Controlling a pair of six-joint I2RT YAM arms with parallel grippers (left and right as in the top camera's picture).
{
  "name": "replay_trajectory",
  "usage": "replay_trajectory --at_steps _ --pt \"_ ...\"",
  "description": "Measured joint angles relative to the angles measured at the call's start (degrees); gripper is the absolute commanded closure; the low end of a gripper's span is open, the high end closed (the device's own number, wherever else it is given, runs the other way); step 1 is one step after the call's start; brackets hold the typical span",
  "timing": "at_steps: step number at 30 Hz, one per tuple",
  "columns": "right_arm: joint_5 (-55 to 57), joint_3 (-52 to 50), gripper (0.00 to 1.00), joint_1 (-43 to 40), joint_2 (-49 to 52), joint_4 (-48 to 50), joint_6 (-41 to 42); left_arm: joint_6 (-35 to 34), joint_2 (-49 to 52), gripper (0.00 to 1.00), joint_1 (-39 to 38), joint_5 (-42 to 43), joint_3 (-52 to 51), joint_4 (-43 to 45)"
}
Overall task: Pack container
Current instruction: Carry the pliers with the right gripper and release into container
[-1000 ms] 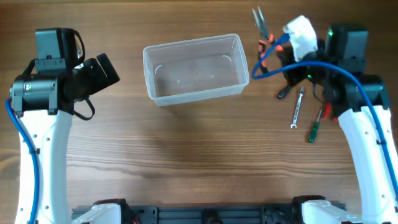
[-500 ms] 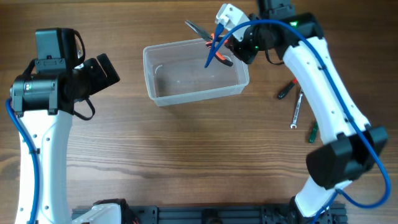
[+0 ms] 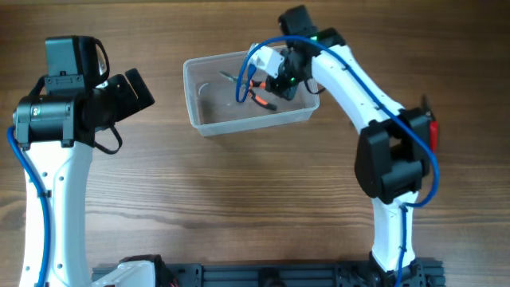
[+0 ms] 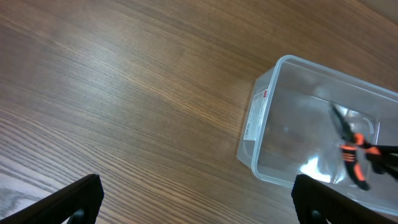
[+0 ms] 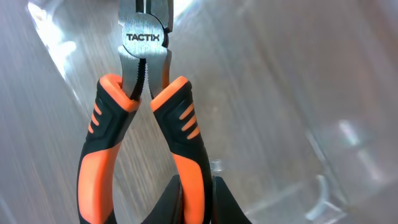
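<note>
Wooden table; right pincer grips pliers inside container.

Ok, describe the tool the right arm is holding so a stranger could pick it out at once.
On the wooden table, find the clear container near the far edge, centre. The right gripper reaches into it, shut on one handle of the pliers. They are the only tool inside: orange-and-black grips, steel nose stamped TACTIX.

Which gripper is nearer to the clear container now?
Right. The right gripper holds orange-handled pliers in the container; the left gripper hangs open off its left end.
</note>
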Motion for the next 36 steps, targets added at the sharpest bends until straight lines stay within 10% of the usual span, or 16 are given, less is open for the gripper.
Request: replay_trajectory --at_steps 12,16,36 --pt "2.56 0.26 0.57 0.46 2.45 -2.08 1.16 0.00 0.00 0.00 0.00 0.17 0.00 0.00" --pt "2.62 0.31 0.93 0.46 2.45 -2.23 5.25 0.00 0.00 0.00 0.00 0.17 0.00 0.00" --pt "3.48 0.70 0.96 0.46 2.43 -21.51 15.87 0.00 0.00 0.00 0.00 0.17 0.00 0.00"
